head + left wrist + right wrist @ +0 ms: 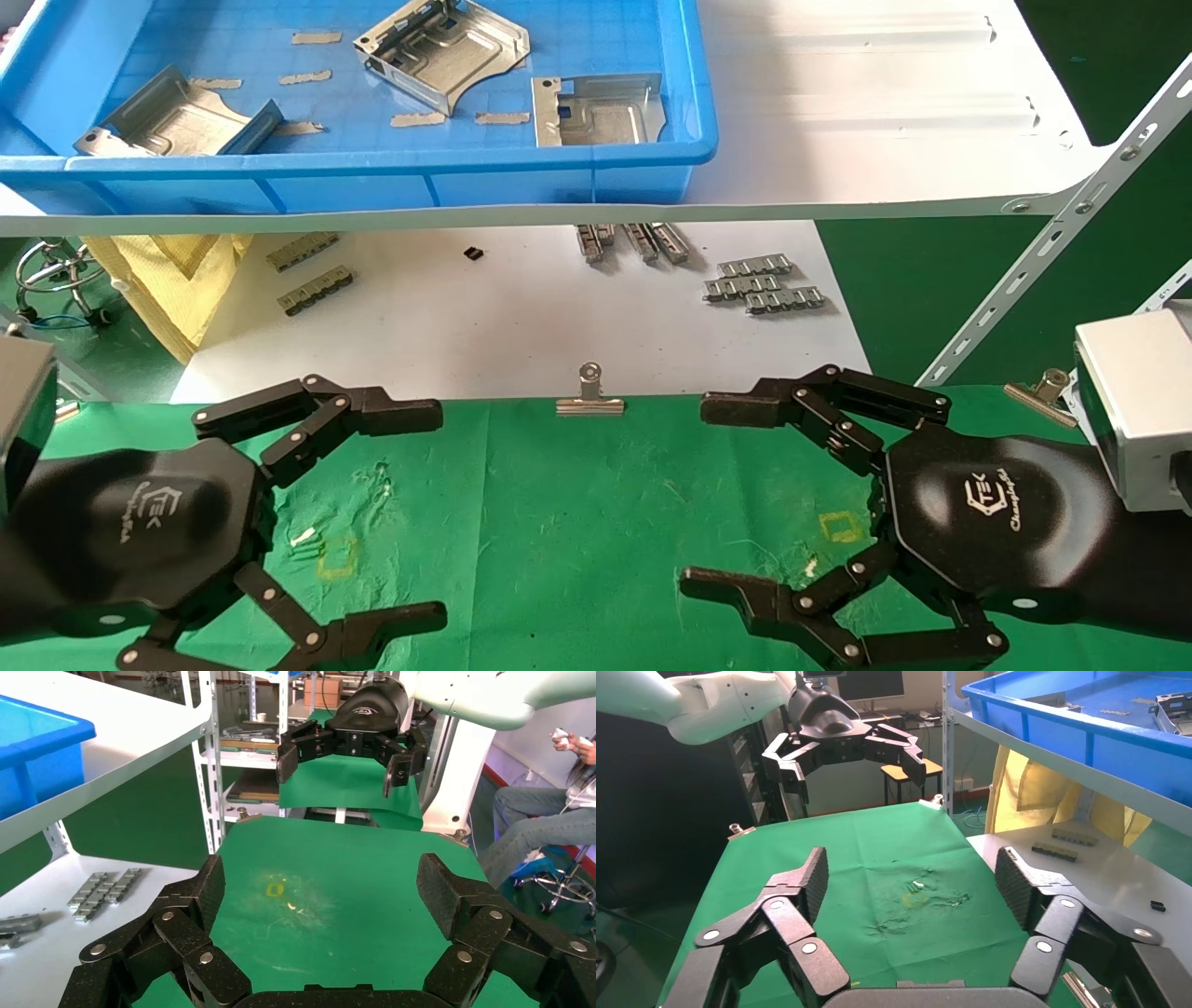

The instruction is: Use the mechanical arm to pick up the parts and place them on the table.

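**Both tools spread and empty over the green worktop; parts not yet picked**

Left tool: hovers well above the worktop on the robot's left, fingers spread wide, nothing between them. Right tool: mirrored on the right side, slightly less wide, empty. Each wrist view shows only bare green cloth between its own fingers, with the other tool farther off.

Parts: three in the blue bin on the white shelf, above and beyond the worktop. One part near the bin's left end, one at centre-rear sitting tilted, one toward the right front corner. None on the green cloth yet, so task judged at its start.

Handling, judged: thin stamped sheet metal, so light, stiff, not fragile, but smooth and likely to slip on bare faces. Folded flanges look like the best hold; pinch across two opposite upright flanges. Right-front part appears nearest the right tool. Bin wall stands close to that part, so fingers may foul it on approach.

Also seen: a binder clip at the cloth's far edge
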Robot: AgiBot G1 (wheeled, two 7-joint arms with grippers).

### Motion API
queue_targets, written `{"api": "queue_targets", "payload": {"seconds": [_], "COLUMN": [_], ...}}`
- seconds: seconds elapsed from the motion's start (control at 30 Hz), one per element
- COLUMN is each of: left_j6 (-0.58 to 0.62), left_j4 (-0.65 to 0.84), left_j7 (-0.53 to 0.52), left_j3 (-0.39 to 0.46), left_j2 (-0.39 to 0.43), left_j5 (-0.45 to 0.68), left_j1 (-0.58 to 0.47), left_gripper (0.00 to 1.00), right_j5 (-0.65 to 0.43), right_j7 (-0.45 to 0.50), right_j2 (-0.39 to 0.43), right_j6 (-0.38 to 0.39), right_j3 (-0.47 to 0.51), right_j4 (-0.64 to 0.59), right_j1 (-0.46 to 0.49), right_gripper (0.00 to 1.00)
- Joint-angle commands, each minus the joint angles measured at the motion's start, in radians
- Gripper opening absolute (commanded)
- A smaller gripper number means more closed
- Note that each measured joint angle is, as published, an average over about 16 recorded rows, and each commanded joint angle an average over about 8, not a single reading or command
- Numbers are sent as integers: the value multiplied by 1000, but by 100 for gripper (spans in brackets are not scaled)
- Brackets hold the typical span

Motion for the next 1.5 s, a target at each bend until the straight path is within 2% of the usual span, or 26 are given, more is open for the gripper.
{"api": "queue_targets", "payload": {"seconds": [0.03, 1.0, 1.1, 1.27, 1.5], "left_j6": [0, -8, -21, -40, -121], "left_j4": [0, 9, 49, 179, 504], "left_j7": [0, -1, 5, 7, 35], "left_j3": [0, 2, 13, 53, 135], "left_j2": [0, 0, 18, 89, 266], "left_j5": [0, 19, 63, 176, 371], "left_j1": [0, -25, -86, -275, -597], "left_gripper": [100, 100, 100, 100, 100], "right_j5": [0, 0, 0, 0, 0], "right_j7": [0, 0, 0, 0, 0], "right_j2": [0, 0, 0, 0, 0], "right_j6": [0, 0, 0, 0, 0], "right_j3": [0, 0, 0, 0, 0], "right_j4": [0, 0, 0, 0, 0], "right_j1": [0, 0, 0, 0, 0], "right_gripper": [0, 0, 0, 0, 0]}}
